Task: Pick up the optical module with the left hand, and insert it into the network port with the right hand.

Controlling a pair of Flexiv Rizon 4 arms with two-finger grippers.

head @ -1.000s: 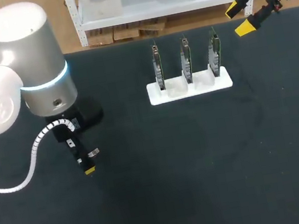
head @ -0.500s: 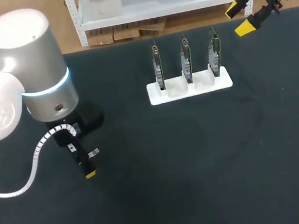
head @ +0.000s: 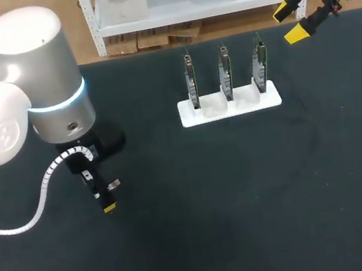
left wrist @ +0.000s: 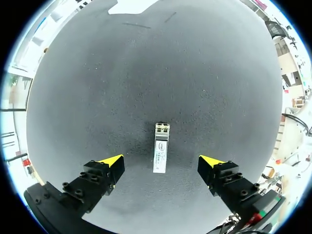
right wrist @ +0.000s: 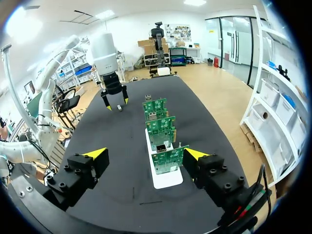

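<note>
The optical module (left wrist: 161, 147), a small silver bar with a white label, lies flat on the black table (left wrist: 161, 63). My left gripper (left wrist: 161, 162) hangs open just above it, one yellow tip on each side and neither touching. In the head view the module (head: 113, 185) shows as a silver glint beside the left gripper (head: 100, 186). Three green circuit boards (head: 224, 70) with the network ports stand upright in a white holder (head: 230, 106). My right gripper (head: 292, 22) is open and empty, raised over the far right edge. From its wrist view, the boards (right wrist: 161, 130) stand just ahead of the right gripper (right wrist: 145, 154).
The black mat (head: 262, 198) covers the whole table. The white holder (right wrist: 165, 178) runs lengthwise away from my right gripper, with my left arm (right wrist: 108, 58) beyond it. A white coiled cable (head: 43, 188) hangs from my left arm.
My left arm's large joint has shifted slightly to the right while its gripper stays over the module. The right arm has not moved.
</note>
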